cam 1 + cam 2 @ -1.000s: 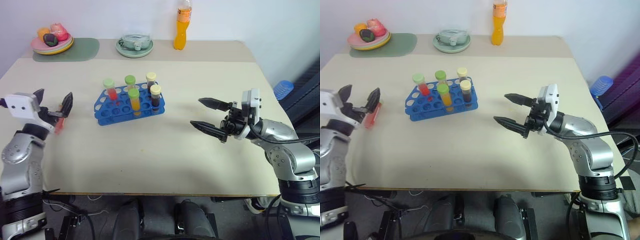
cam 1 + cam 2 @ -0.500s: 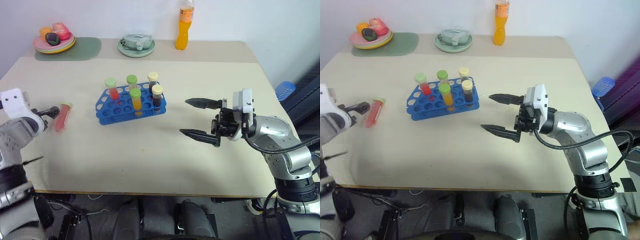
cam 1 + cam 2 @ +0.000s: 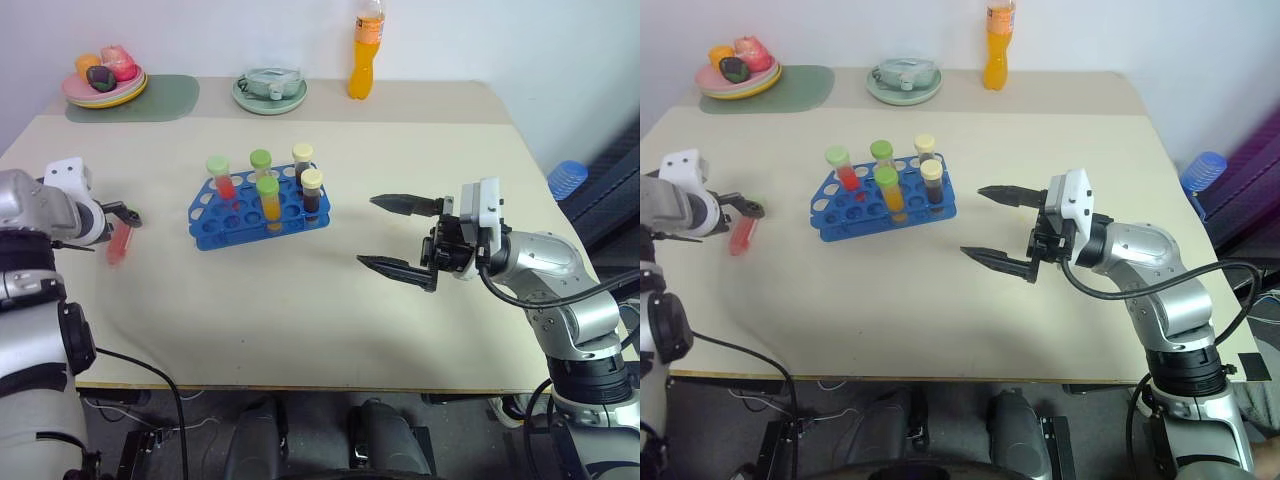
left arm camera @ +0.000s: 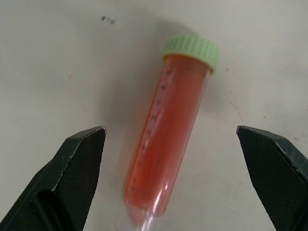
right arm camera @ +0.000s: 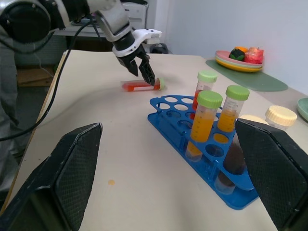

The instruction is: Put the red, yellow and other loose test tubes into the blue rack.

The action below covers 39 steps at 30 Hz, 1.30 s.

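Note:
The blue rack [image 3: 225, 222] stands left of the table's middle and holds several capped tubes, with red, orange and dark contents. One loose red test tube [image 3: 118, 246] with a green cap lies flat on the table, left of the rack. My left gripper [image 3: 122, 222] points down over it and is open. Its fingers [image 4: 79, 166] stand on either side of the tube [image 4: 166, 144] without touching it. My right gripper [image 3: 368, 232] hovers open and empty to the right of the rack, pointing toward it. From the right wrist I see the rack [image 5: 168, 122] and the left gripper [image 5: 147, 77] over the tube [image 5: 137, 85].
A plate of fruit [image 3: 103, 85] on a green mat sits at the back left. A pale dish [image 3: 269, 90] and an orange drink bottle [image 3: 365, 55] stand along the back edge. A blue object [image 3: 567, 178] lies beyond the table's right side.
My left gripper has tipped from level to pointing down and now straddles the red tube. My right gripper shifted a little toward the rack, then held still.

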{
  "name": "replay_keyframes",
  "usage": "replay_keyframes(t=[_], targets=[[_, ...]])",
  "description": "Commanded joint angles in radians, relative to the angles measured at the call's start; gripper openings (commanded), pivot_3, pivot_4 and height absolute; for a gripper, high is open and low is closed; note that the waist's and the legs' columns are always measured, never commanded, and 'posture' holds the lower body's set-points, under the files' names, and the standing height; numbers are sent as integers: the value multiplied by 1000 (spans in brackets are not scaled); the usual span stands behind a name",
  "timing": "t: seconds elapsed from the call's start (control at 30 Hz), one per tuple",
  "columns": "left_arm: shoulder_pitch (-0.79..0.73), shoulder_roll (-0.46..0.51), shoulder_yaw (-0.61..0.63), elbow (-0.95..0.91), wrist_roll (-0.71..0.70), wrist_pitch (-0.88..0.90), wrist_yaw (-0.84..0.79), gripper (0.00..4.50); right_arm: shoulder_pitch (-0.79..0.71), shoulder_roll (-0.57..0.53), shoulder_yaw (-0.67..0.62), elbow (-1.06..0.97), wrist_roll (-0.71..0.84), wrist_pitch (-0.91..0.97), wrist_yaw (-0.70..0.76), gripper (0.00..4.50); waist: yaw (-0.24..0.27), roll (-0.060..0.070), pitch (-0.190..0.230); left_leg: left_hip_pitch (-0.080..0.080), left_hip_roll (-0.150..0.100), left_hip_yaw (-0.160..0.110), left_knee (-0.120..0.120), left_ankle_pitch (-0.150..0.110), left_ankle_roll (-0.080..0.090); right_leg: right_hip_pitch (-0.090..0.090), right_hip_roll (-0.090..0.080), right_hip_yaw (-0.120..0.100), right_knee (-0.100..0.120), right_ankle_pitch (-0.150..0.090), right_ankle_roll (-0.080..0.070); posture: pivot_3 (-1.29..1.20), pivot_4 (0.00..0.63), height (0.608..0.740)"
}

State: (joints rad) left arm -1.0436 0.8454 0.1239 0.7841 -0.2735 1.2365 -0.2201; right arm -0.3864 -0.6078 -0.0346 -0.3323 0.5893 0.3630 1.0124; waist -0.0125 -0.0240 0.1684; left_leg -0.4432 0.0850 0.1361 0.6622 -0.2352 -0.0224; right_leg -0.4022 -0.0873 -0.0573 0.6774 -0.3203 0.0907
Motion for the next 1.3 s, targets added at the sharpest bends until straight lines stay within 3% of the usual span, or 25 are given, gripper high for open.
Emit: replay_keyframes(t=[0.03,0.13,0.27,0.37,0.5,0.57,0.8,0.83,0.93,1.0,1.13,1.3], targets=[[-93,19,-139,193,124,-174,-166,4452,21,1,-19,-60,6,-10,-29,4500,2,0,0,0,0,1,0,0,0,-1,0,0,0,0,0,0,150,740],[-140,-2,-206,312,195,-273,-254,4452,41,-2,-22,-87,11,-2,-49,4500,0,0,0,-1,0,1,0,0,0,-1,0,1,1,0,0,0,150,740],[-158,-35,-208,425,241,-356,-270,4452,68,-7,-32,-120,20,10,-77,4500,1,-1,1,-1,0,1,0,0,0,-2,0,1,1,0,0,0,150,740],[-150,-59,-198,463,258,-391,-269,3608,87,-14,-41,-141,25,17,-90,4500,2,0,0,-1,0,1,1,0,0,-1,0,1,2,0,0,0,150,740],[-144,-62,-180,479,263,-388,-276,1591,96,-22,-53,-153,29,28,-99,4500,-2,0,0,1,0,1,2,0,0,-1,0,1,5,0,0,0,150,740],[-138,-52,-171,479,263,-377,-278,810,96,-26,-55,-152,30,28,-98,4500,-5,0,0,1,0,1,2,1,-1,-1,0,1,5,0,0,0,150,740],[-70,26,-103,365,209,-271,-400,786,75,-25,-44,-122,23,20,-87,4500,-11,0,0,1,0,1,1,0,-1,-2,0,2,5,0,0,0,150,740],[-13,42,-70,281,170,-284,-456,786,75,-24,-43,-118,22,19,-86,4500,-12,0,0,1,0,1,1,0,-1,-3,0,2,5,0,0,0,150,740],[285,36,193,-143,-48,-423,-605,786,86,-18,-42,-114,21,17,-87,4500,-22,1,0,1,1,0,0,1,-1,-3,-1,3,6,-1,0,0,150,740],[437,19,324,-386,-143,-388,-624,786,102,-14,-41,-114,17,16,-92,4500,-17,0,0,0,1,-1,0,1,-1,-3,-2,3,6,-1,0,0,150,740],[499,-64,536,-648,-328,-371,-563,786,137,0,-39,-119,9,6,-111,4500,8,-4,0,-1,1,-2,4,0,0,-1,-1,1,6,-1,0,0,150,740],[494,-172,466,-798,-409,-466,-595,786,156,23,-37,-123,-3,-9,-141,4500,6,-3,-1,2,0,-2,4,0,1,3,-2,1,4,-1,0,0,150,740]])
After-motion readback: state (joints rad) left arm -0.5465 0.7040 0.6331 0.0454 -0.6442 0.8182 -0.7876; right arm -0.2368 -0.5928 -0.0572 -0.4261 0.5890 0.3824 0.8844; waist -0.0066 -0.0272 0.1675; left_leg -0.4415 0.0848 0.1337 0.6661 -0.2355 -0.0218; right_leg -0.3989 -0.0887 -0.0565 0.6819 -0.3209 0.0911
